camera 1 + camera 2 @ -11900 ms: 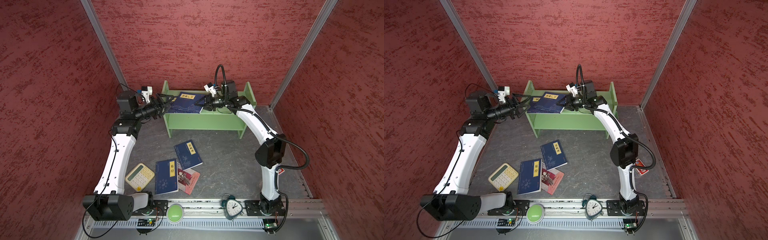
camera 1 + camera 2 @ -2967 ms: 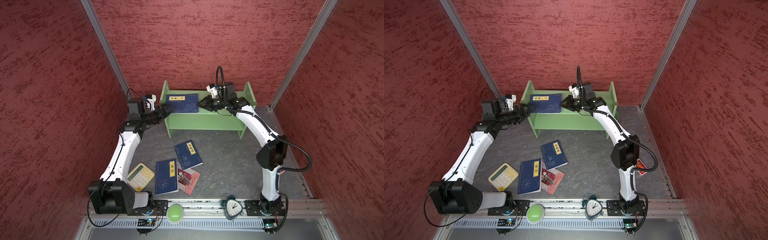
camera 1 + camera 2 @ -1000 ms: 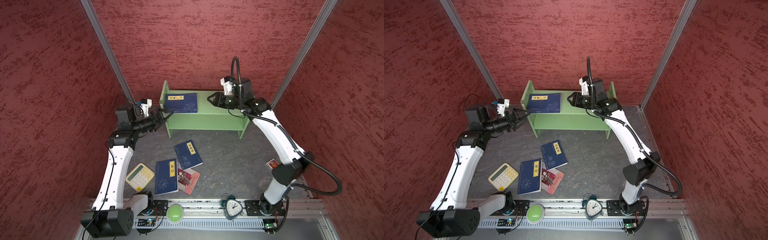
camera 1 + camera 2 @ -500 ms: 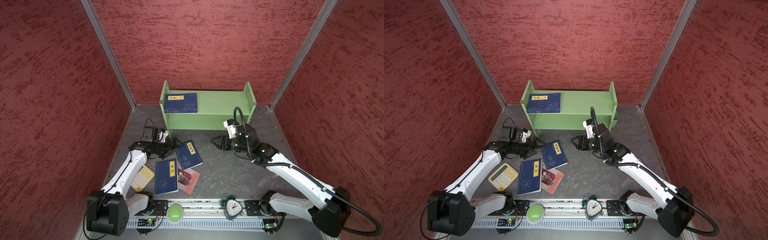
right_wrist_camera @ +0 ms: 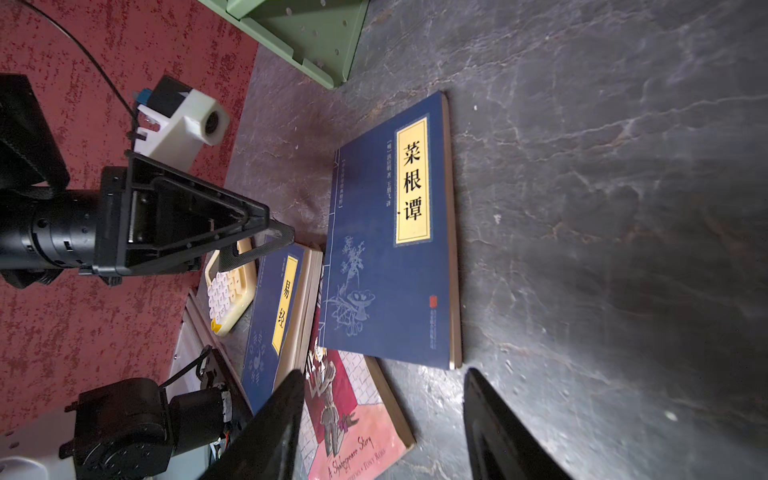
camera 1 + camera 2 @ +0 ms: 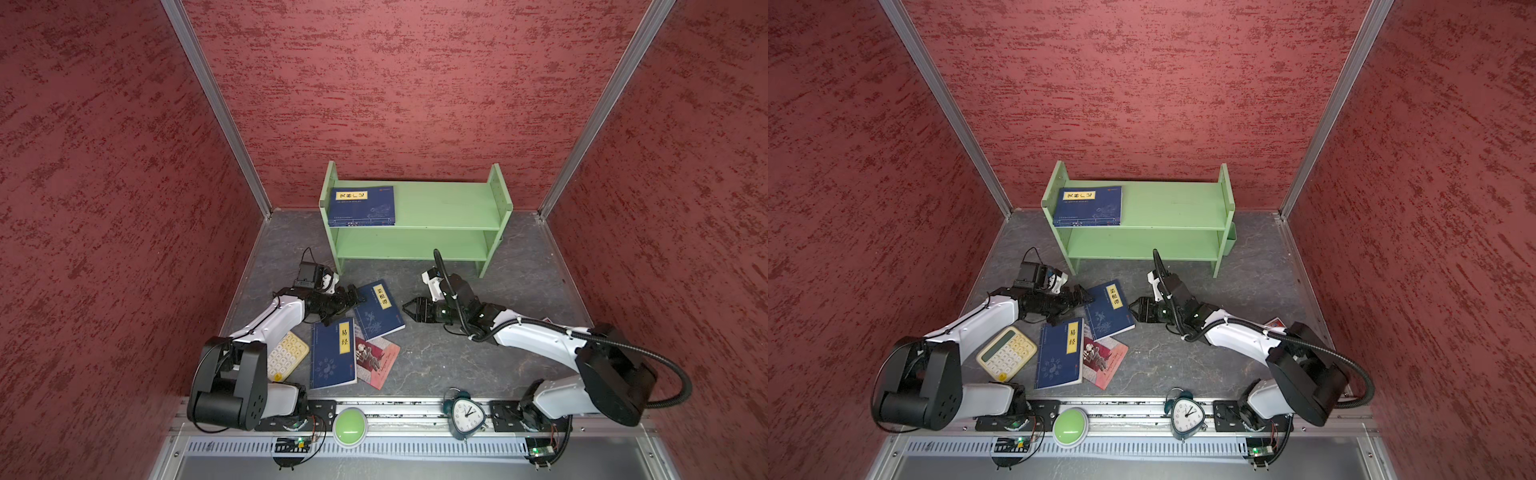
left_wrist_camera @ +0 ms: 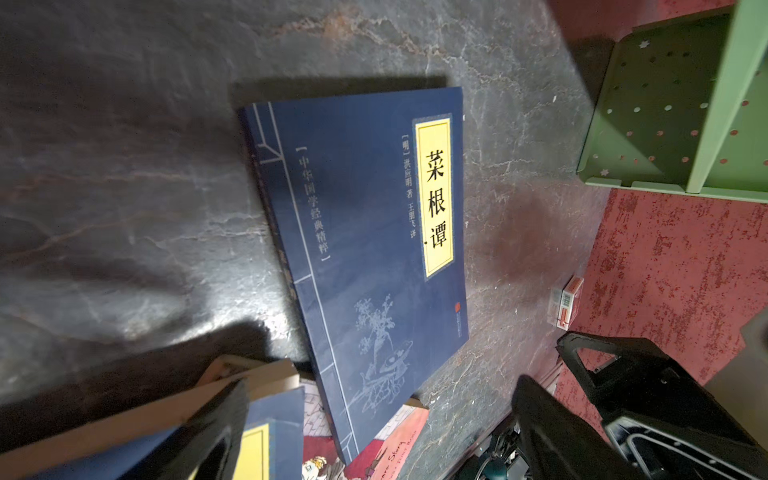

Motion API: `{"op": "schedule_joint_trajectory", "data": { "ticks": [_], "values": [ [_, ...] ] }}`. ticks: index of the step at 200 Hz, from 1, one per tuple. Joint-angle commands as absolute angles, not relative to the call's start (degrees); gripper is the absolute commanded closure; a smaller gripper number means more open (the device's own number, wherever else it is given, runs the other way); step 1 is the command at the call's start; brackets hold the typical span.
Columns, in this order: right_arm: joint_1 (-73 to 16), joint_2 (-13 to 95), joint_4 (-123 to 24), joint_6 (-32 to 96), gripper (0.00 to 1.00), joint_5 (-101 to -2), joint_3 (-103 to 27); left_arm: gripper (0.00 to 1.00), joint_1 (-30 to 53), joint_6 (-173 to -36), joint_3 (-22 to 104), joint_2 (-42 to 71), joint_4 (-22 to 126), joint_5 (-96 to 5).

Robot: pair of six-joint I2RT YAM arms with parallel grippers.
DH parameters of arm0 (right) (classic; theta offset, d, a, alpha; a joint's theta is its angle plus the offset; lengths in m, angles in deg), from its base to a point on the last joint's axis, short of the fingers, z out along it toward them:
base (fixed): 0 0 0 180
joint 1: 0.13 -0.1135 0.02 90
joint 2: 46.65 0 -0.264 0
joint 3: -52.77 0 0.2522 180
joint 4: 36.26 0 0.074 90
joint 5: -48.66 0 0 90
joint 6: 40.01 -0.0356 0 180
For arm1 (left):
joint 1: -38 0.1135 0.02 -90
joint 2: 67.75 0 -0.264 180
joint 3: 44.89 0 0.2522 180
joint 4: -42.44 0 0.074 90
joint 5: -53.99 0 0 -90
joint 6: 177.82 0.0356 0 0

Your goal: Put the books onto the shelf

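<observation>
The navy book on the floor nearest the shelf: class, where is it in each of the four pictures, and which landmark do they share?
Top view: the navy book lies left of centre, on the floor before the green shelf.
Top view: the navy book, same spot.
Left wrist view: the navy book fills mid-picture.
Right wrist view: the navy book, mid-picture, overlapping the red-pink book.
Shared landmark: the green shelf.
</observation>
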State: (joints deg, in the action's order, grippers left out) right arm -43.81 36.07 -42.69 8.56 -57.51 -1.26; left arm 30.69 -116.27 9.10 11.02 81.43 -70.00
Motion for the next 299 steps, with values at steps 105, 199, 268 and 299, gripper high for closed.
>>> {"op": "schedule_joint_trajectory", "data": {
  "ticks": [105, 199, 268, 299],
  "values": [
    [-44.34, 49.62, -40.06, 11.86, 0.38, -55.54, -8.28, 0.01, 28.73, -115.14, 13.0, 19.42, 78.81, -70.67],
    [-44.25, 57.88, -45.27, 13.08, 0.4, -56.28, -16.37, 0.02, 28.16, -115.38, 14.27, 24.62, 75.69, -75.23],
    [-44.08, 61.15, -44.45, 12.58, 0.4, -59.92, -17.86, 0.06, 27.72, -117.08, 14.74, 25.42, 71.5, -79.88],
    [-43.9, 61.37, -44.49, 12.55, 0.41, -60.54, -17.91, 0.09, 27.61, -118.6, 14.96, 25.66, 68.98, -82.32]
  ]
}}
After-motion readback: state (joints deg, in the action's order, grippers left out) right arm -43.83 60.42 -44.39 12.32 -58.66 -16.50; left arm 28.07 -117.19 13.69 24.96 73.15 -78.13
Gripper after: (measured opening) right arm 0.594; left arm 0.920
